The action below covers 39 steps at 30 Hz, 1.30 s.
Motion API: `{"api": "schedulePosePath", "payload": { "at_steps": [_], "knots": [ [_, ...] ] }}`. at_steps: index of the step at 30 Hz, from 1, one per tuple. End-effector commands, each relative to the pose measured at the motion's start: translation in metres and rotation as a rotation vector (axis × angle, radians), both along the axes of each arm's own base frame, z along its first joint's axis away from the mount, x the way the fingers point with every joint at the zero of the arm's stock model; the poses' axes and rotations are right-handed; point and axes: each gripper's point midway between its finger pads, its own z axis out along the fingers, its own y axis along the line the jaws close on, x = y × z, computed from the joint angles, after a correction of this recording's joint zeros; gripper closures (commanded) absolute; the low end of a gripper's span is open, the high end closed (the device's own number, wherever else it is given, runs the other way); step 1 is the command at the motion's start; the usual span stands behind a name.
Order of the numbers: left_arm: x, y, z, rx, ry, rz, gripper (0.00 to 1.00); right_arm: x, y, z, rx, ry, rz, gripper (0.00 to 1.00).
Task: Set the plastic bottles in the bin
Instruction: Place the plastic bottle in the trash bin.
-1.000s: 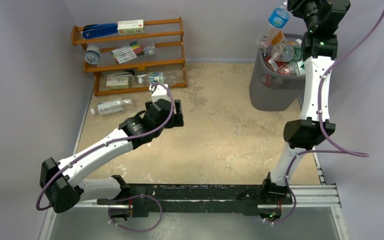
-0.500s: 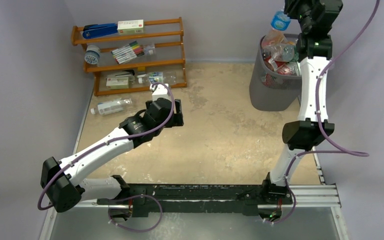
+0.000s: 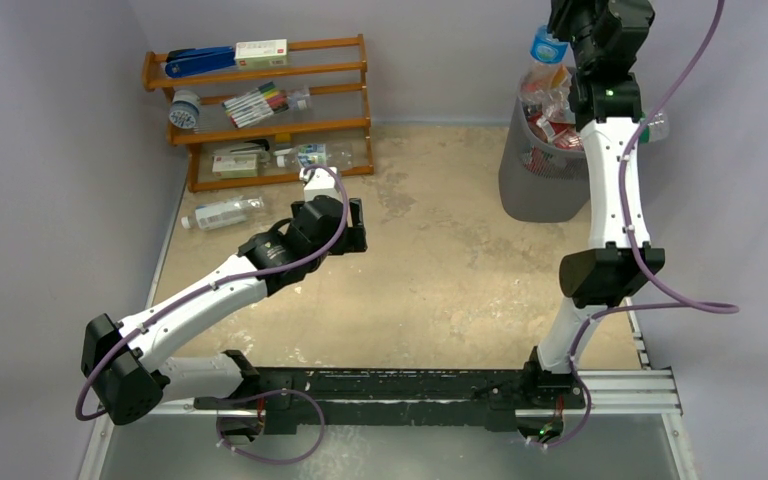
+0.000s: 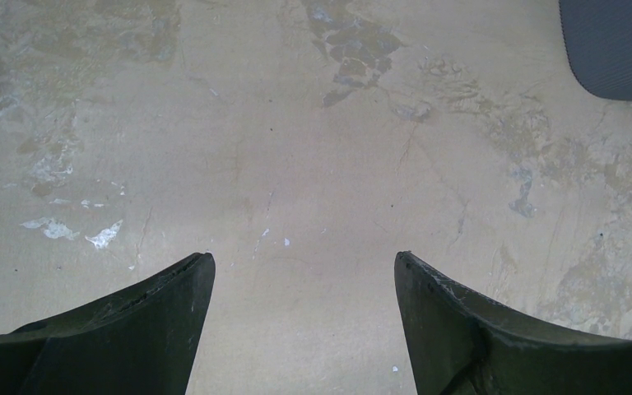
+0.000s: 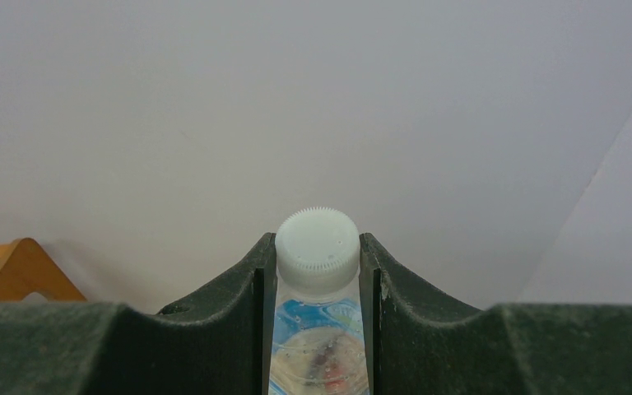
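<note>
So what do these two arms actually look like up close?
Both arms have white shells between chunky black joints, with a purple cable looped along each. A small green light glows near the right wrist. The fingers are dark, tapered and scuffed.

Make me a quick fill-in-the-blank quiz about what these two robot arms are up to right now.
1. The right tool is shut on a bottle whose cap is ____.
2. The left tool hovers over the table with its jaws ____.
3. The mesh bin stands on the ____ arm's side of the table.

Missing words: white; open; right
</note>
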Motion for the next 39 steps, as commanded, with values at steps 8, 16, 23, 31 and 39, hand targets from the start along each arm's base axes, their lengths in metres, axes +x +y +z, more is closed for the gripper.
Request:
{"api": "schedulePosePath", "payload": {
  "at_steps": [8, 16, 23, 31, 39],
  "knots": [
    [0.006, -0.001, 0.008, -0.014, -0.033, -0.007, 0.20, -0.022, -0.017, 0.029, -0.026, -0.066, -0.106, 0.71],
    [0.006, 0.001, 0.008, -0.013, -0.033, -0.004, 0.20, -0.020, -0.014, 0.025, -0.021, -0.068, -0.088, 0.71],
    [0.005, 0.004, 0.009, -0.012, -0.035, 0.001, 0.20, -0.011, -0.010, 0.008, 0.001, -0.066, -0.066, 0.71],
    [0.005, 0.005, 0.008, -0.012, -0.034, 0.002, 0.20, -0.011, -0.007, -0.013, 0.011, -0.037, -0.052, 0.71],
    [0.004, 0.004, 0.011, -0.027, -0.036, 0.000, 0.20, -0.018, -0.007, -0.029, 0.017, -0.007, -0.055, 0.60]
  ]
}}
